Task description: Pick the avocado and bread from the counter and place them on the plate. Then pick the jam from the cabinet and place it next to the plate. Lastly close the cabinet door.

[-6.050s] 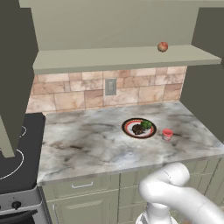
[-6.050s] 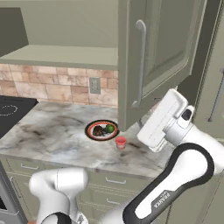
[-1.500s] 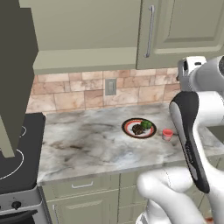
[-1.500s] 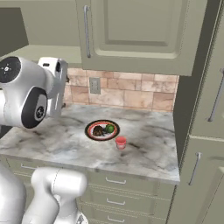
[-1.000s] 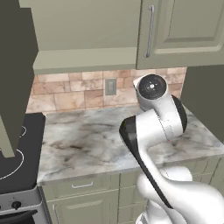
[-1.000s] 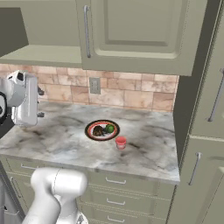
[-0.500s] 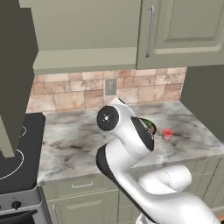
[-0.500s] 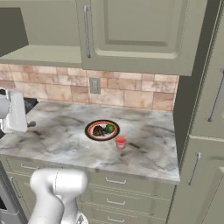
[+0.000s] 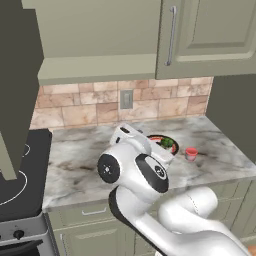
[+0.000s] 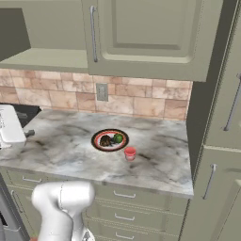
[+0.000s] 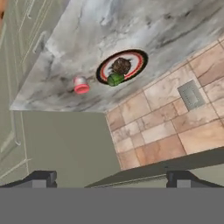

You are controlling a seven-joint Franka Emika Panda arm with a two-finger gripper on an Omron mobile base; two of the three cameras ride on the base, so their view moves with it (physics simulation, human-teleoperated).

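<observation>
The plate lies on the counter, with the brown bread and the green avocado on it. The red jam jar stands on the stone just right of the plate, apart from it. The cabinet door sits closed on the cabinet above. In the hand view my gripper is open and holds nothing; it looks from a distance at the plate, bread, avocado and jam. My gripper hides part of the plate in the left base view.
A black stove borders the counter on the left. A wall outlet is set in the tile backsplash. A tall cabinet closes off the right end of the counter. Drawers run below.
The cabinet door, open six seconds ago, is now closed. My arm has swung from up by the cabinet down and left over the counter. The jaws stayed open.
</observation>
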